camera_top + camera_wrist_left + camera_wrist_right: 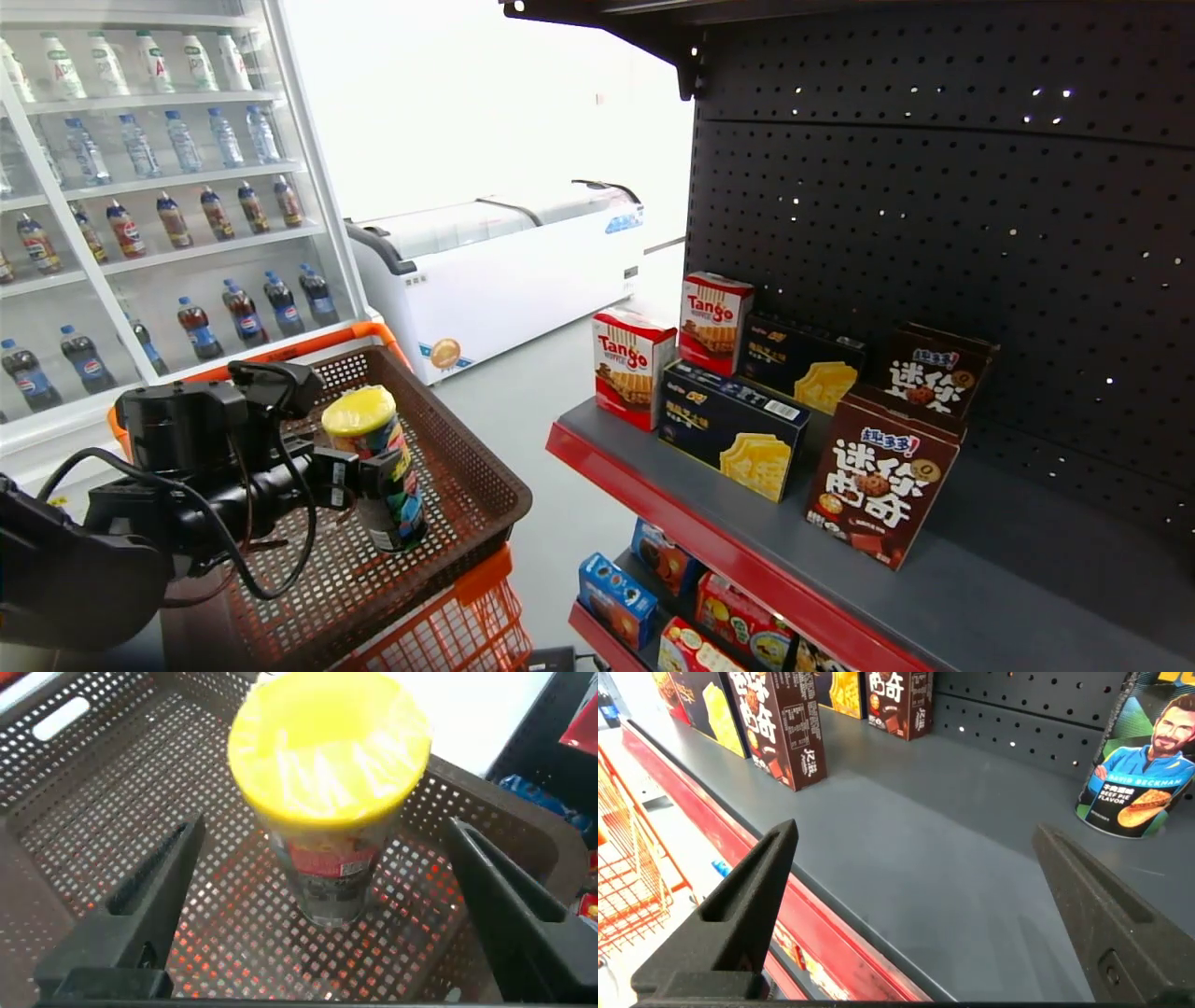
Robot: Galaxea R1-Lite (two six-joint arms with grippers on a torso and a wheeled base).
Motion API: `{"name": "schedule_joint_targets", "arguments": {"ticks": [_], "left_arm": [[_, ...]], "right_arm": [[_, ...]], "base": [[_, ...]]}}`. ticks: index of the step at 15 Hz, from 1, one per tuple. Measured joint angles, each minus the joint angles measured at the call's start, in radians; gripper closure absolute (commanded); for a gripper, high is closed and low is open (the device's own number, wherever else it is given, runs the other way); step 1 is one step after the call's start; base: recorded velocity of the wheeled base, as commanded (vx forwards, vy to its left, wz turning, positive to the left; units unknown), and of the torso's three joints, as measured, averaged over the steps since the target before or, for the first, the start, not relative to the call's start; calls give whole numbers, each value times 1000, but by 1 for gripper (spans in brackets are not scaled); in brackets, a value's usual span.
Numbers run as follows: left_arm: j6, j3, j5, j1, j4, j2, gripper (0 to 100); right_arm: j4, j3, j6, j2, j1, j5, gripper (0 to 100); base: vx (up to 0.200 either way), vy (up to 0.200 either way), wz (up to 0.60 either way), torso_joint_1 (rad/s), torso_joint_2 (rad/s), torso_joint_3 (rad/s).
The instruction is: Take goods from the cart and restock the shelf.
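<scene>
Left end effector [322,829] gaped around an upright yellow-lidded cylindrical can [327,784] in the brown mesh basket [471,485]. Right end effector [917,833] gaped over the grey shelf [906,915]. A white chest freezer [504,280] stood far behind.

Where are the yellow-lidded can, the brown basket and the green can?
yellow-lidded can [329,747], left wrist view, lid top.
brown basket [467,467], head view, mesh side wall.
green can [1137,765], right wrist view, printed side.

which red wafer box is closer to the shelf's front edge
The left red wafer box, at the shelf corner; the other stands behind it, nearer the pegboard.
</scene>
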Motion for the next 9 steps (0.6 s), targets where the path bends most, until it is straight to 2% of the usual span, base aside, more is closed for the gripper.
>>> {"name": "schedule_joint_targets", "arguments": {"ticks": [1, 5, 9], "left_arm": [[0, -1, 1, -3, -26, 28, 0], [0, 5, 3, -7, -256, 165, 0], [0, 5, 10, -17, -316, 252, 0]], "right_arm": [[0, 0, 0, 0, 0, 0, 0], [0, 0, 0, 0, 1, 1, 0], [0, 0, 0, 0, 1, 1, 0]], "base": [[0, 0, 0, 0, 0, 0], [0, 0, 0, 0, 0, 0], [0, 0, 0, 0, 0, 0]]}}
